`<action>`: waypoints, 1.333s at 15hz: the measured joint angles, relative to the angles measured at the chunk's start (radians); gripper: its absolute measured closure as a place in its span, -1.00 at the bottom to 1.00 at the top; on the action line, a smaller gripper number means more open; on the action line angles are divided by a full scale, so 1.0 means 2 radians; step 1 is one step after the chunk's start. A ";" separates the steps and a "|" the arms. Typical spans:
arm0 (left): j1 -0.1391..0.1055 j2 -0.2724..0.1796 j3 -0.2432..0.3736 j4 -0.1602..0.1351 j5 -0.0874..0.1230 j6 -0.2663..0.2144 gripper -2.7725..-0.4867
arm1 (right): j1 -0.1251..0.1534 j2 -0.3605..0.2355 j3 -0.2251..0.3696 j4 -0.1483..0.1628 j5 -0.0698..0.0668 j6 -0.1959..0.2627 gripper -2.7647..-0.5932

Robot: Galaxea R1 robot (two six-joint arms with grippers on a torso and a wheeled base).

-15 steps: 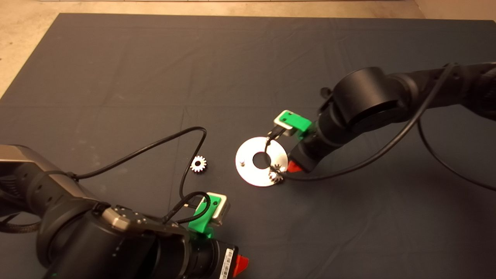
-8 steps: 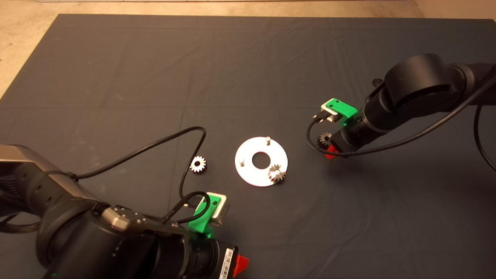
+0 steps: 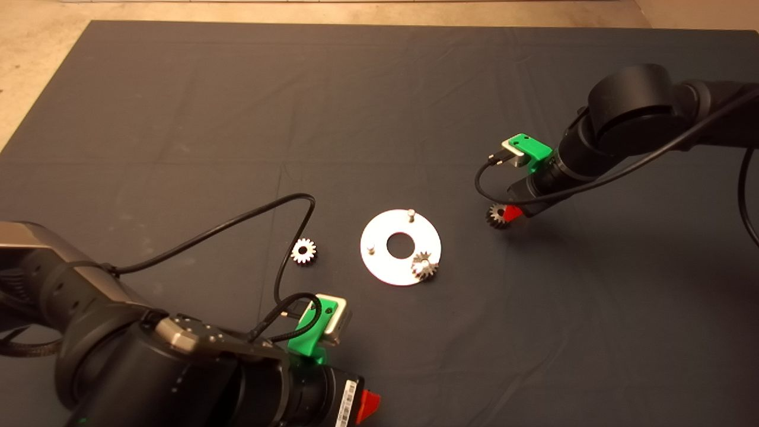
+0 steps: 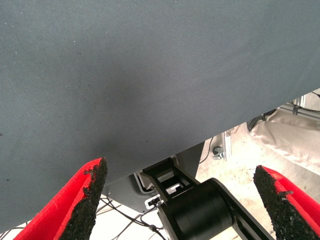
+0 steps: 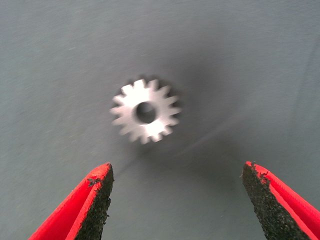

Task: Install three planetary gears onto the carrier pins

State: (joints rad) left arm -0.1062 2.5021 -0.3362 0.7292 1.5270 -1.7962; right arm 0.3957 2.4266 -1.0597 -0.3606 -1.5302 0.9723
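So the right tool (image 3: 511,212) had swung further off the plate (image 3: 388,264) toward 2 o'clock since half a second earlier, and sat over a loose gear (image 5: 145,111) on the mat (image 3: 237,118), red fingers (image 5: 90,200) spread wide with nothing between them. One gear (image 3: 424,265) was already on the pin at the plate's 4 o'clock; the other two pins (image 3: 410,212) were bare. The third gear (image 3: 303,250) hadn't budged, out at 9 o'clock. The left tool (image 4: 180,200) was parked at 7 o'clock, also open-fingered.
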 joint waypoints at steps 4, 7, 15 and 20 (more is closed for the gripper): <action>0.000 0.000 0.000 0.000 0.000 0.000 -0.39 | -0.010 0.000 -0.014 0.001 0.002 -0.002 -0.19; 0.000 0.000 0.000 0.000 0.000 0.000 -0.39 | -0.014 0.012 -0.018 0.001 0.011 -0.003 -0.19; 0.000 0.000 0.000 0.000 0.000 0.000 -0.39 | -0.019 0.030 -0.036 0.002 0.021 -0.003 -0.19; 0.000 0.000 0.000 0.000 0.000 0.000 -0.39 | -0.019 0.035 -0.047 0.002 0.023 -0.003 -0.19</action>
State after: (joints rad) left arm -0.1062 2.5017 -0.3362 0.7291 1.5272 -1.7962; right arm 0.3568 2.4962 -1.1540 -0.3572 -1.4845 0.9655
